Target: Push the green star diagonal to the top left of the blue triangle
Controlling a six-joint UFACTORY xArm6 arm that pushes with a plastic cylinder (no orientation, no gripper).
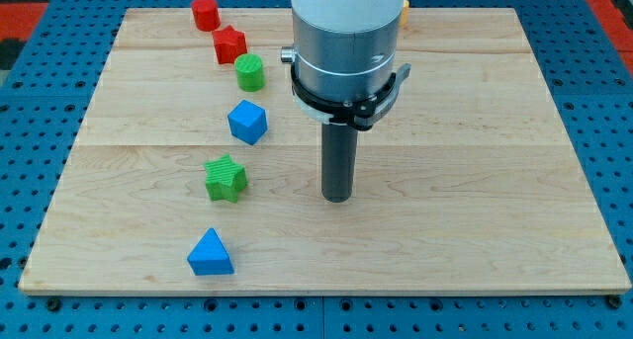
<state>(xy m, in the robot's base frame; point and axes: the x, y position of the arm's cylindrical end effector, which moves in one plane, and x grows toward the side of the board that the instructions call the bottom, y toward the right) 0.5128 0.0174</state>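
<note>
Camera view shows green star (226,178) above blue triangle (210,253), slightly right; my tip (338,198), a bare rod holding nothing, sits apart at centre, push pending.

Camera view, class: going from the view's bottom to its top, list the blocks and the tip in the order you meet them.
blue triangle → my tip → green star → blue cube → green cylinder → red star → red cylinder
</note>
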